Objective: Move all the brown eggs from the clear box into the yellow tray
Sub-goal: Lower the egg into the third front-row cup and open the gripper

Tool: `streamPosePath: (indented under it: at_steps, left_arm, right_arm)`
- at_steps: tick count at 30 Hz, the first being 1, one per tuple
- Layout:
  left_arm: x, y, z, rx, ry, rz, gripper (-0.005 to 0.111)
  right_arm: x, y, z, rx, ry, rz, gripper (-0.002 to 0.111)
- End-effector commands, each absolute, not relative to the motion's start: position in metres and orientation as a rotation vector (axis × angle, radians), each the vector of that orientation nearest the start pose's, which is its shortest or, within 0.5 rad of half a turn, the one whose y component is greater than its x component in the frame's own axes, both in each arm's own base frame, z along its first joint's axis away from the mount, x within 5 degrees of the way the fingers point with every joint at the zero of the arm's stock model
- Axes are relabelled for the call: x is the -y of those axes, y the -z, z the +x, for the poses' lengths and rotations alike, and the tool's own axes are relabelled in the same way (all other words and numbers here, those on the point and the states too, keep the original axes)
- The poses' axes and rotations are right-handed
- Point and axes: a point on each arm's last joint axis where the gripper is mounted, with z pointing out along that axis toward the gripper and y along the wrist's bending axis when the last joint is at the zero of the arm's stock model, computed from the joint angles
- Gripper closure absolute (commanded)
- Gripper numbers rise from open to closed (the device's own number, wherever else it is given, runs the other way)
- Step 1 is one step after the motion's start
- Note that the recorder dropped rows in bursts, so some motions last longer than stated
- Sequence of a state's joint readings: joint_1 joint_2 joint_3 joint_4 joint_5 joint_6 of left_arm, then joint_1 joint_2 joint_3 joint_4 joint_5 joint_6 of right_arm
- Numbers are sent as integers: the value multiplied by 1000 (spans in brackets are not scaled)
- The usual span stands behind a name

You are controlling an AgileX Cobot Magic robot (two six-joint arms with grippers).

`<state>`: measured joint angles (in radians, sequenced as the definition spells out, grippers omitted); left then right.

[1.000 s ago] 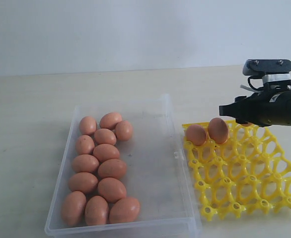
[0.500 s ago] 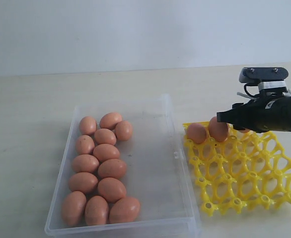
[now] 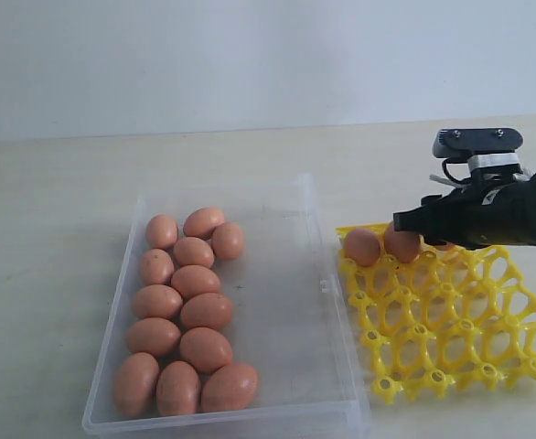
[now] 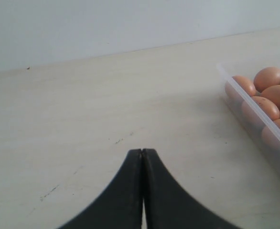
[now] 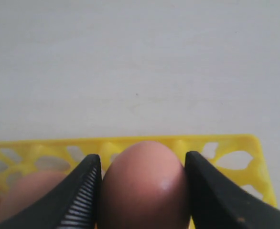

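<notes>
Over the yellow lattice tray (image 5: 54,143), the right end effector (image 5: 143,158) pinches 1 smooth oval brown egg (image 5: 145,191).

Showing smooth, faintly glossy shells on the orange-brown oval eggs (image 3: 195,282); glossy transparent plastic in the rectangular clear box (image 3: 282,302); shiny plastic in the yellow openwork tray (image 3: 375,388). Showing matt black fingers (image 5: 82,195), one ribbed, on the right gripper (image 5: 142,160), and a matt, scuffed pale tabletop (image 3: 48,229).

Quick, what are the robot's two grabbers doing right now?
Left gripper: closed, holding nothing.
Right gripper: closed on a brown egg, at the yellow tray.
</notes>
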<state>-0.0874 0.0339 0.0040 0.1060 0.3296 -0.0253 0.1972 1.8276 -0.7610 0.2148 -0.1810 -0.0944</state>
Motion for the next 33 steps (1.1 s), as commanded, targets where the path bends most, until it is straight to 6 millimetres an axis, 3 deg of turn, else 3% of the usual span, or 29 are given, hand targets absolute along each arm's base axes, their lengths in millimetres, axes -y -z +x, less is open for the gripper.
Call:
streamPosePath:
  at_steps: [1, 5, 15, 33]
  left_arm:
    - [2, -183, 56, -1828, -15, 124, 107]
    - [2, -183, 56, -1828, -15, 124, 107]
    - [2, -183, 56, -1828, -15, 124, 107]
    - [2, -183, 56, -1828, -15, 124, 107]
  right_arm:
    - [-62, -126, 324, -2392, -100, -113, 108]
    - [-62, -134, 322, -2385, -107, -114, 103]
    - [-62, -153, 319, -2355, -124, -102, 61]
    - [-62, -147, 318, -2378, -123, -101, 59]
